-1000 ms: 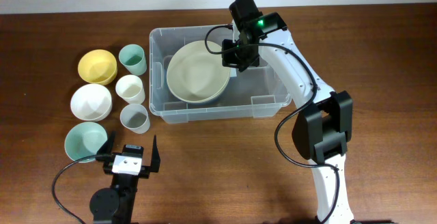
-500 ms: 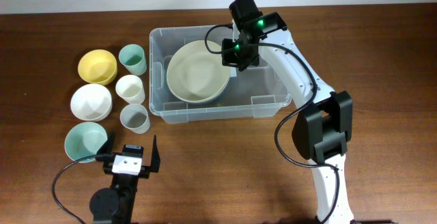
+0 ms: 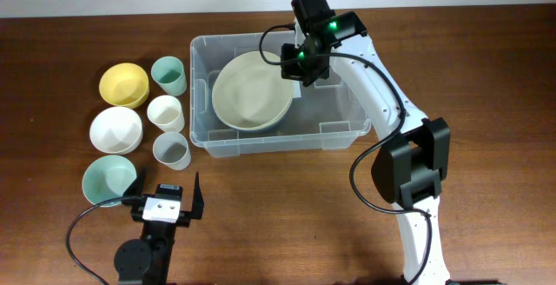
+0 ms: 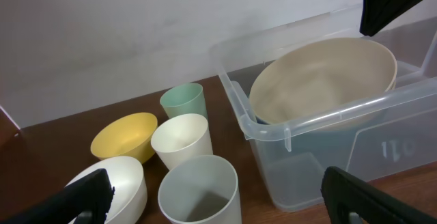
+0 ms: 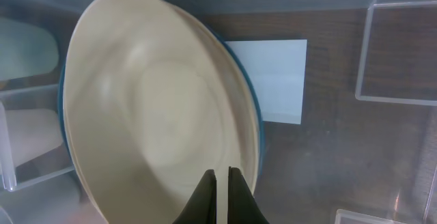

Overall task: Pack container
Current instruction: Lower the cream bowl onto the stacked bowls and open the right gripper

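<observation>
Right wrist view: right gripper (image 5: 220, 176) empty above bowl (image 5: 157, 115) rim, jaws nearly pressed together, bowl staying still inside container (image 5: 382, 149). Left gripper (image 3: 167, 194) sitting clear of container, jaws spread, empty.

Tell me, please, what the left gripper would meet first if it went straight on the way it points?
Probably the grey cup, directly ahead of the open left gripper, though depth is unclear.

my left gripper (image 3: 168, 185): jaws spread wide, empty, arm tucked low by its base | my right gripper (image 5: 220, 190): arm stretched forward, pointing down, shut and empty above the bowl (image 5: 157, 115) rim
</observation>
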Robot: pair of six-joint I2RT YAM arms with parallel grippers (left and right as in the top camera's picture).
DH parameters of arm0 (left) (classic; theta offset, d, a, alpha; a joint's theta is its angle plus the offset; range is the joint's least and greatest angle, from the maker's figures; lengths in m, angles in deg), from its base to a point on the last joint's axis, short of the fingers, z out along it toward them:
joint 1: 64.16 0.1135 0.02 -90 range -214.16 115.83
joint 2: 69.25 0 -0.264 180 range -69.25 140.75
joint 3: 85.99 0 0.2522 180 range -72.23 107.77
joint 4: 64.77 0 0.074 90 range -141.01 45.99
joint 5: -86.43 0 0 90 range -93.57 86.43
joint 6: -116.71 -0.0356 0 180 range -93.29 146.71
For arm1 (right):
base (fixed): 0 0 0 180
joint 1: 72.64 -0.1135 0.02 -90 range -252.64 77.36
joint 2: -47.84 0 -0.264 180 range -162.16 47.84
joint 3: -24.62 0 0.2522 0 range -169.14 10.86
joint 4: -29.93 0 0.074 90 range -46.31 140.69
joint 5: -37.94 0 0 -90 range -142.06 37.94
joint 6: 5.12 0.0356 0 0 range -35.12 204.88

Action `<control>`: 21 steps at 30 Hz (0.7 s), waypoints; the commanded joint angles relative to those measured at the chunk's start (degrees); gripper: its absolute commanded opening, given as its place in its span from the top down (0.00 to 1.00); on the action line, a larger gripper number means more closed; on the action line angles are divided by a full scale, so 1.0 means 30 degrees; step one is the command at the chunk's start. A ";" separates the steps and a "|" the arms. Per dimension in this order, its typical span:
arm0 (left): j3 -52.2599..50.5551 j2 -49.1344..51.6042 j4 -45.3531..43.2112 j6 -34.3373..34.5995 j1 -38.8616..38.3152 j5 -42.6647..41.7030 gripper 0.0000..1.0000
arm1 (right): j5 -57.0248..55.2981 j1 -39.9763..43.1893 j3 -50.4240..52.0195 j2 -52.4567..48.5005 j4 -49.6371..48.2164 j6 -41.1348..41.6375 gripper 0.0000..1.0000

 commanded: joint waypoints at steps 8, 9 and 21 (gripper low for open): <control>-0.0036 -0.0015 0.0153 -0.0102 0.0073 0.0066 0.00 | -0.0175 0.0015 -0.0153 0.0291 0.0452 -0.0488 0.96; -0.0036 -0.0015 0.0153 -0.0095 0.0073 0.0066 0.00 | -0.0175 0.0007 -0.0109 0.0291 0.0452 -0.0488 0.96; -0.0036 -0.0015 0.0153 -0.0095 0.0073 0.0066 0.00 | -0.0175 -0.0022 0.0357 0.0270 0.0321 -0.0488 0.96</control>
